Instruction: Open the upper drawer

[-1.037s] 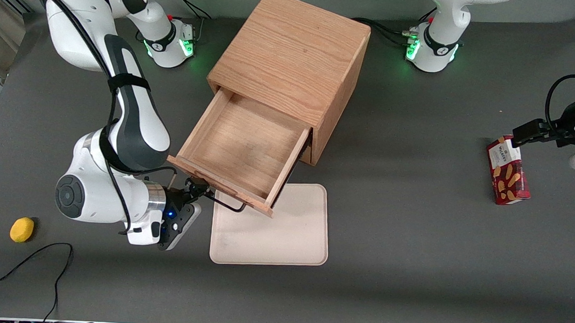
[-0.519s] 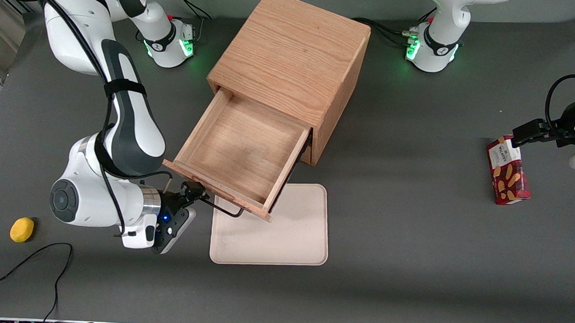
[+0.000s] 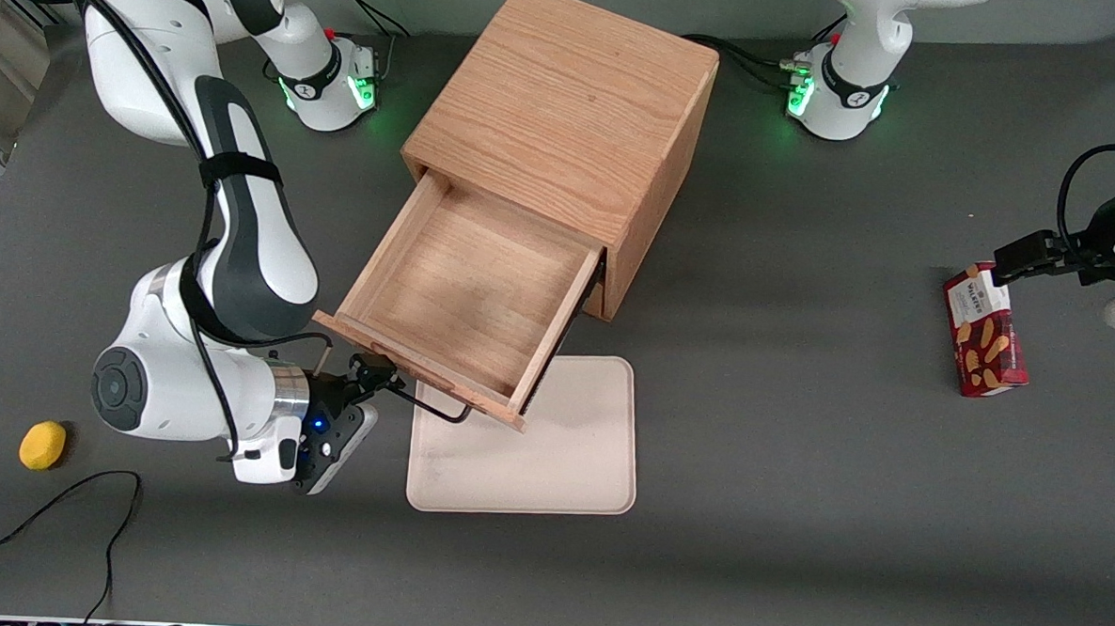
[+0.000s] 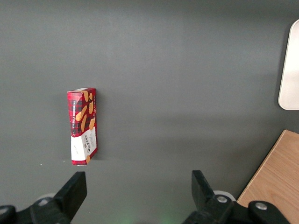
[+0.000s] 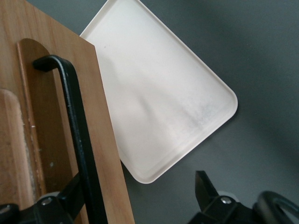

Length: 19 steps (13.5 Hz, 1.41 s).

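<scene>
The upper drawer (image 3: 469, 286) is pulled far out of the oak cabinet (image 3: 566, 106), and its bare wooden floor shows. Its thin black bar handle (image 3: 431, 406) runs along the drawer front, nearer the front camera. My gripper (image 3: 376, 373) is at the handle's end toward the working arm's end of the table. In the right wrist view the gripper (image 5: 138, 183) is open. The handle (image 5: 77, 130) passes close by one finger (image 5: 70, 191), and the second finger (image 5: 205, 189) stands well apart over the table. The drawer front (image 5: 100, 140) fills the space beside the handle.
A cream tray (image 3: 552, 444) lies flat partly under the open drawer's front. A yellow fruit (image 3: 43, 445) and a black cable (image 3: 60, 508) lie toward the working arm's end. A red biscuit box (image 3: 984, 343) lies toward the parked arm's end.
The drawer has slid a little farther out of the cabinet, and my gripper and wrist have shifted with its handle toward the front camera. Most of that happened before half a second ago.
</scene>
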Available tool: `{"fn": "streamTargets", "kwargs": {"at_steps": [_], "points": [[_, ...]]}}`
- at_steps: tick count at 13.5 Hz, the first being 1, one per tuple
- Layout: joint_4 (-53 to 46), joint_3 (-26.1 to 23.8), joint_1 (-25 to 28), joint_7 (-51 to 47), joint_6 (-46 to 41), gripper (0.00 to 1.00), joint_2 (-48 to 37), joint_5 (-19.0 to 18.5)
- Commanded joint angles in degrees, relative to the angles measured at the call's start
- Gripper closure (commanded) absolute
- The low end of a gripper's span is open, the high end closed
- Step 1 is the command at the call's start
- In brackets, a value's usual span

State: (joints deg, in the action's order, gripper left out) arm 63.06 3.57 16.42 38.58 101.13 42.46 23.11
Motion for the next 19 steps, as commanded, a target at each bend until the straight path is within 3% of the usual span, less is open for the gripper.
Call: {"fn": "streamTargets", "kwargs": {"at_steps": [1,12,19], "points": [[-2.9,-0.2,-0.7,1.1,-0.9,0.00,1.3,1.4],[-6.7,-0.4,-3.2,1.1,-1.2,0.00,1.8,1.5],[-8.4,1.1,-6.3,0.4,-9.4,0.00,-2.6,-0.3]]}}
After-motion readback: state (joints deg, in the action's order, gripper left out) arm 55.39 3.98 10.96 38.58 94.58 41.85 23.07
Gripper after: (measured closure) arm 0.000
